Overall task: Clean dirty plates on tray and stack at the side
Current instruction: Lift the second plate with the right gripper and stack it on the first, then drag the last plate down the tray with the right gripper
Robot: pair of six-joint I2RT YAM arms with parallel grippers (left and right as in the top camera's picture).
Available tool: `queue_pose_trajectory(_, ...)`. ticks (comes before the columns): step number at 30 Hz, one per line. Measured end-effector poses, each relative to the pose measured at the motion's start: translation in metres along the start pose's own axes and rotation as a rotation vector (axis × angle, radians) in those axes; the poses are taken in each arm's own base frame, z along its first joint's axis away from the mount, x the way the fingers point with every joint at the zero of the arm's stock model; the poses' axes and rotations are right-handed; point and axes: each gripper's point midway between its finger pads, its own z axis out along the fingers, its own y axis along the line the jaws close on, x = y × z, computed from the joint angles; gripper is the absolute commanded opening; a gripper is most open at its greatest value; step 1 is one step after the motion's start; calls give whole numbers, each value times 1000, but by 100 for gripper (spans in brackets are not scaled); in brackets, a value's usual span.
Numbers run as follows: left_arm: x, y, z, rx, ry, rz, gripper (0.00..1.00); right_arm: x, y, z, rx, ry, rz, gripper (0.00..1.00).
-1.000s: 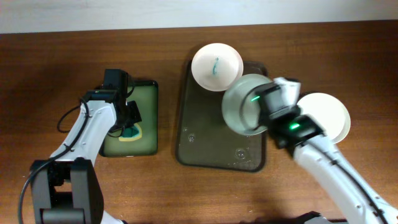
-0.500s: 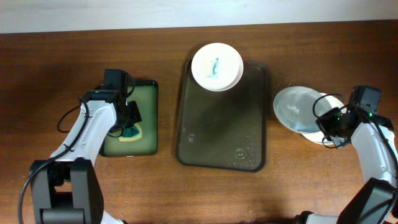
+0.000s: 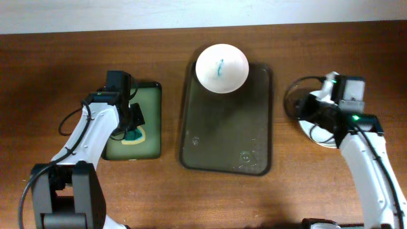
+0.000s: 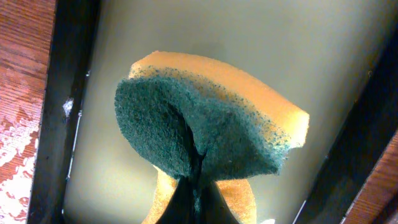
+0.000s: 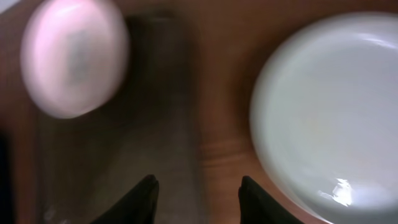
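One white plate (image 3: 221, 68) with a teal smear lies on the far rim of the olive-brown tray (image 3: 222, 137). It shows blurred in the right wrist view (image 5: 74, 59), on the tray's far rim. Clean white plates (image 3: 322, 137) lie stacked on the table right of the tray, partly hidden under my right arm, and the top one fills the right part of the right wrist view (image 5: 329, 106). My right gripper (image 3: 304, 109) (image 5: 198, 190) is open and empty over the gap between the tray and the stack. My left gripper (image 3: 131, 124) (image 4: 196, 202) is shut on the yellow-green sponge (image 4: 211, 124).
The small black-rimmed green-lined tray (image 3: 149, 121) (image 4: 186, 31) sits left of the big tray, under the sponge. A few water drops lie on the big tray's near part (image 3: 245, 156). The wall edge runs along the far side of the table.
My right arm carried a plate from above the tray to the stack at the right and let it go. The gripper now hovers open at the stack's left edge. The left arm has not moved.
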Motion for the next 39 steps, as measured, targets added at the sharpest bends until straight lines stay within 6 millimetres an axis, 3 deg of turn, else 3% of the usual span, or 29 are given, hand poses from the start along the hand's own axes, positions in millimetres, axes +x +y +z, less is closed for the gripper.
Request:
queue_pose_trajectory(2,0,0,0,0,0,0,0,-1,69,3,-81,-3,-199,48)
queue_pose_trajectory(4,-1,0,0,1,-3,0,0,-19,106,34,-99,-21,-272,52)
queue_pose_trajectory(7,0,0,0,0,0,0,0,-44,121,106,-115,-51,-279,52)
queue_pose_trajectory(10,0,0,0,0,0,0,0,-39,116,171,-120,-57,-280,52)
queue_pose_trajectory(12,1,0,0,-1,4,0,0,-34,112,198,-123,-64,-281,52)
queue_pose_trajectory(15,1,0,0,-2,5,1,0,-22,101,220,-99,-42,-278,37)
queue_pose_trajectory(16,1,0,0,-2,5,1,0,-20,99,221,-88,-35,-272,37)
queue_pose_trajectory(18,1,0,0,-2,5,1,0,-14,92,222,-61,-6,-270,12)
queue_pose_trajectory(19,1,0,0,-2,5,1,0,-13,91,222,-56,-4,-268,4)
queue_pose_trajectory(22,2,1,0,-2,5,1,0,-16,86,222,-27,-13,-224,4)
queue_pose_trajectory(25,2,0,0,-2,5,1,0,-3,79,210,7,63,-205,4)
queue_pose_trajectory(27,2,0,0,-2,6,1,0,-4,81,172,23,95,-201,4)
queue_pose_trajectory(29,2,1,0,-2,6,1,0,-28,98,94,-5,38,-202,5)
queue_pose_trajectory(31,2,1,0,-2,8,1,0,-10,92,32,31,110,-174,5)
queue_pose_trajectory(32,2,1,0,-2,6,1,0,4,87,25,51,162,-168,32)
queue_pose_trajectory(33,2,1,0,-2,6,1,0,17,85,28,63,203,-173,40)
queue_pose_trajectory(35,1,1,0,-2,5,1,0,25,91,52,37,177,-190,40)
queue_pose_trajectory(38,2,1,0,-3,8,1,0,13,94,96,0,104,-228,40)
queue_pose_trajectory(39,2,1,0,-3,7,1,0,1,92,121,-14,55,-243,40)
